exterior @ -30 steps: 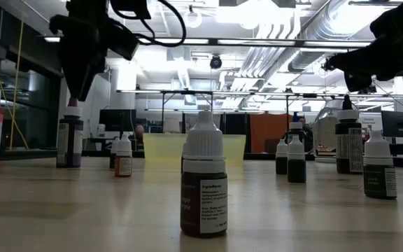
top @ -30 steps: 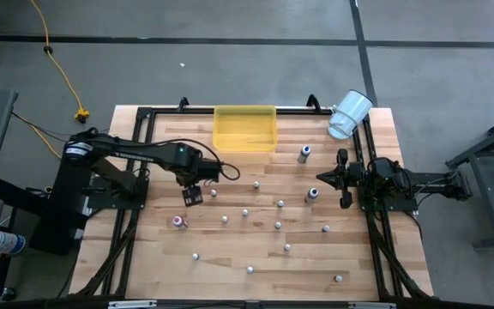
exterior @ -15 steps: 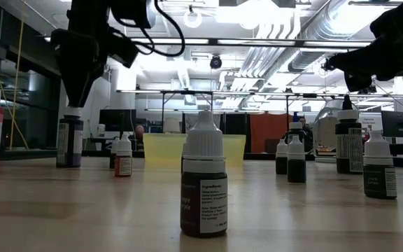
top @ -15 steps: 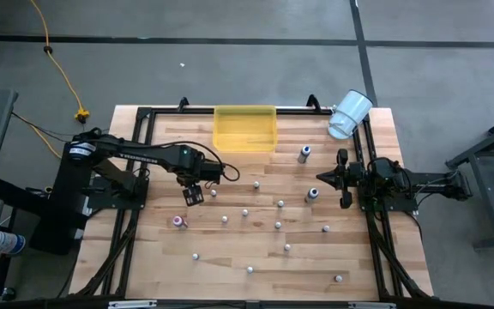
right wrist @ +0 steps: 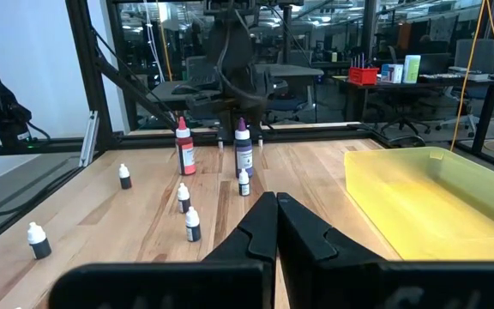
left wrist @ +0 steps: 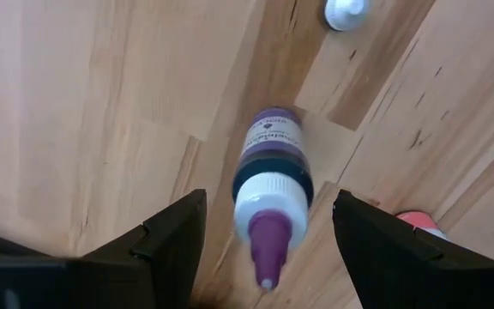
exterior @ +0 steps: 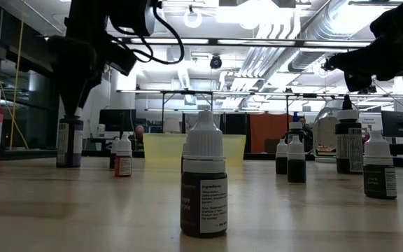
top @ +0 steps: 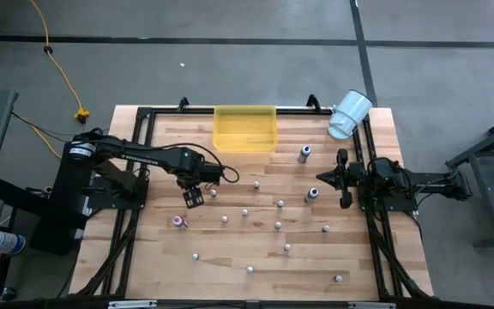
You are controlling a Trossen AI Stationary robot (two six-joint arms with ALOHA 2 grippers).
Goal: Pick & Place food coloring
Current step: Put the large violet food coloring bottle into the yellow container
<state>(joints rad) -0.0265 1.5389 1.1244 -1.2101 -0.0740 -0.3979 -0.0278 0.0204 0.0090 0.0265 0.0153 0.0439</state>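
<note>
1. Label print on the purple food coloring bottle (left wrist: 269,184) is too small to read.
2. Left claw (left wrist: 268,236) gapes wide, empty, bottle upright between its fingers.
3. Right claw (right wrist: 274,225) is closed, empty.

The wooden table (top: 144,266) carries scattered food coloring bottles (top: 278,226), a yellow tray (top: 245,129) and a tipped light-blue cup (top: 349,115).

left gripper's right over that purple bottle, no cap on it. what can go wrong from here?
1. The left gripper is open astride the purple bottle, whose bare purple tip is roughly centred between the fingers; one finger may still touch first and tip it.
2. A small white-capped bottle and a red-topped bottle stand close by; the descending fingers might clip either.
</note>
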